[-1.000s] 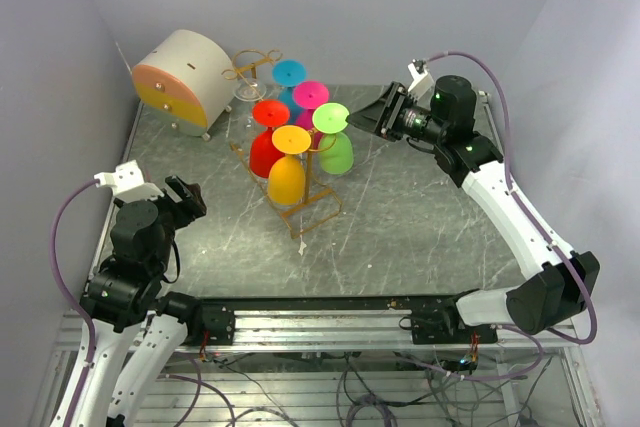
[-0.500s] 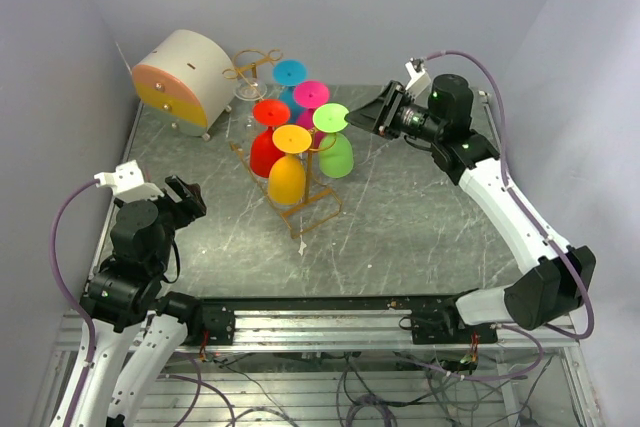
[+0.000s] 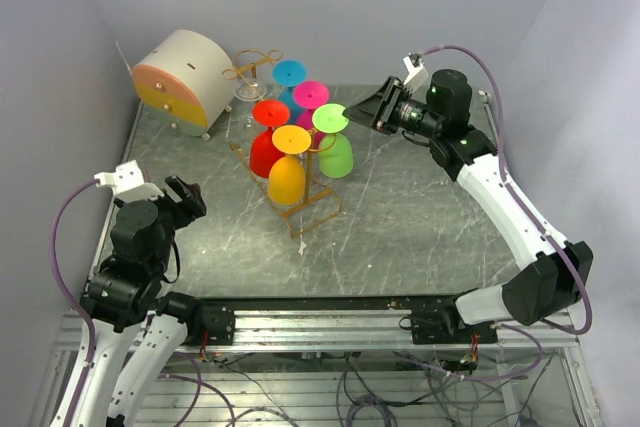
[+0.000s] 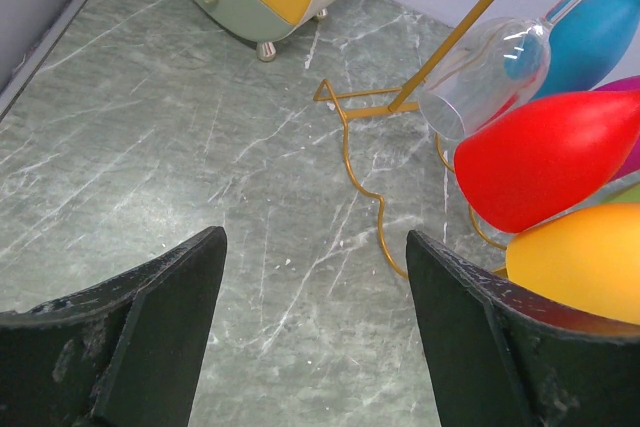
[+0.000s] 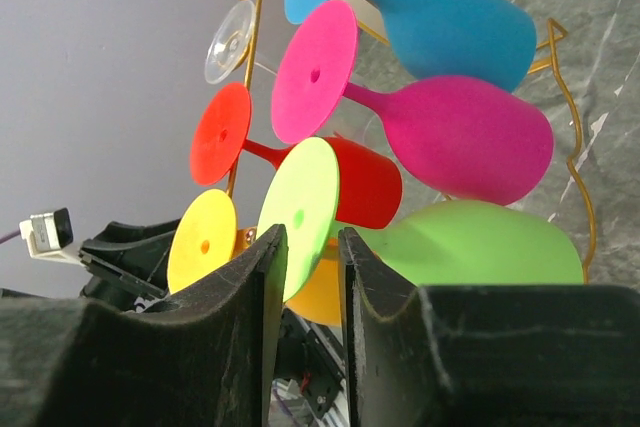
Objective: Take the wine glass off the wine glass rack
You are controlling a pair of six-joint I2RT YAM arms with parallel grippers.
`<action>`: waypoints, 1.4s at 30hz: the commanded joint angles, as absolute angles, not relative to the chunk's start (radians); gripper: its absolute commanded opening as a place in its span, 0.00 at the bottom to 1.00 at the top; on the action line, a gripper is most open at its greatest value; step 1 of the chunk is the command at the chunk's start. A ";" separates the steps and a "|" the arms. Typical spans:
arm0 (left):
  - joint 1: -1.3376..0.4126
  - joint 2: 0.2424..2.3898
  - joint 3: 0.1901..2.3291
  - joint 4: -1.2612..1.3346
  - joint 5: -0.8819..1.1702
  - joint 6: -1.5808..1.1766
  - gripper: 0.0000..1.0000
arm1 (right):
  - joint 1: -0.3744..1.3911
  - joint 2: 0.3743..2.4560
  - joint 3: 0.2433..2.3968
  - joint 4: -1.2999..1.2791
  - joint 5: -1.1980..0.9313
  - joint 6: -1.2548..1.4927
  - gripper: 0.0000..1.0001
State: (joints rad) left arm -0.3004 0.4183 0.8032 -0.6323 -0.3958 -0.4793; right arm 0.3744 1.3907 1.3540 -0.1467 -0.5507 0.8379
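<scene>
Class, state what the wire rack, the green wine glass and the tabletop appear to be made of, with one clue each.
Rack: thin gold-coloured wire, shiny, probably metal.
Green wine glass: opaque, matte, no glints; likely plastic or silicone, not glass.
Tabletop: grey-green with white veins; marble or a printed imitation.

Gold wire rack (image 3: pixel 298 211) stands upper centre of the top view. Green wine glass (image 3: pixel 337 155) hangs inverted at its right side.
</scene>
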 commanded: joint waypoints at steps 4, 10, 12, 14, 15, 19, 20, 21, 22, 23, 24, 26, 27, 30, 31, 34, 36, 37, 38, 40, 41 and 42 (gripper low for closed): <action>-0.310 0.416 0.798 -0.597 -0.397 -0.487 0.83 | 0.385 1.413 1.389 -0.134 -0.553 0.829 0.26; -0.310 0.416 0.798 -0.597 -0.396 -0.487 0.83 | 0.393 1.413 1.393 -0.136 -0.552 0.827 0.09; -0.310 0.417 0.797 -0.597 -0.396 -0.487 0.83 | 0.393 1.409 1.395 -0.140 -0.545 0.825 0.02; -0.310 0.417 0.796 -0.597 -0.396 -0.488 0.83 | 0.393 1.404 1.402 -0.148 -0.532 0.822 0.00; -0.310 0.417 0.796 -0.597 -0.396 -0.487 0.83 | 0.393 1.401 1.406 -0.151 -0.525 0.823 0.00; -0.310 0.418 0.796 -0.597 -0.393 -0.487 0.83 | 0.393 1.399 1.414 -0.151 -0.504 0.836 0.00; -0.310 0.419 0.796 -0.597 -0.393 -0.487 0.83 | 0.393 1.398 1.414 -0.149 -0.496 0.841 0.00; -0.310 0.419 0.796 -0.597 -0.393 -0.487 0.83 | 0.393 1.396 1.414 -0.148 -0.484 0.849 0.00; -0.310 0.419 0.797 -0.597 -0.393 -0.487 0.83 | 0.393 1.393 1.408 -0.143 -0.472 0.858 0.00; -0.310 0.418 0.796 -0.597 -0.393 -0.487 0.83 | 0.392 1.390 1.402 -0.135 -0.457 0.869 0.00; -0.310 0.419 0.796 -0.597 -0.393 -0.488 0.83 | 0.391 1.388 1.395 -0.127 -0.442 0.882 0.00; -0.310 0.417 0.797 -0.597 -0.395 -0.487 0.83 | 0.389 1.385 1.377 -0.101 -0.418 0.912 0.00; -0.310 0.417 0.797 -0.597 -0.395 -0.488 0.83 | 0.388 1.383 1.368 -0.082 -0.409 0.928 0.00; -0.310 0.416 0.796 -0.597 -0.396 -0.488 0.83 | 0.387 1.373 1.344 -0.038 -0.376 0.964 0.00; -0.310 0.413 0.796 -0.597 -0.397 -0.488 0.83 | 0.387 1.368 1.341 -0.033 -0.353 0.967 0.00; -0.311 0.415 0.797 -0.597 -0.397 -0.488 0.83 | 0.387 1.343 1.319 -0.017 -0.296 0.973 0.00; -0.311 0.415 0.796 -0.597 -0.398 -0.489 0.83 | 0.387 1.327 1.304 -0.006 -0.273 0.976 0.00; -0.311 0.416 0.796 -0.597 -0.397 -0.488 0.83 | 0.387 1.321 1.297 0.002 -0.265 0.982 0.00; -0.311 0.415 0.796 -0.597 -0.397 -0.488 0.84 | 0.385 1.315 1.290 0.015 -0.261 0.986 0.00; -0.311 0.416 0.796 -0.597 -0.396 -0.488 0.83 | 0.385 1.308 1.274 0.042 -0.261 1.005 0.00; -0.311 0.417 0.795 -0.597 -0.398 -0.488 0.84 | 0.385 1.307 1.264 0.066 -0.275 1.018 0.00; -0.311 0.416 0.796 -0.597 -0.397 -0.488 0.84 | 0.385 1.310 1.260 0.083 -0.286 1.028 0.00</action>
State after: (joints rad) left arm -0.3035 0.4183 0.8032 -0.6323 -0.3954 -0.4797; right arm 0.3874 1.3357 1.2808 -0.0448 -0.3172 0.9833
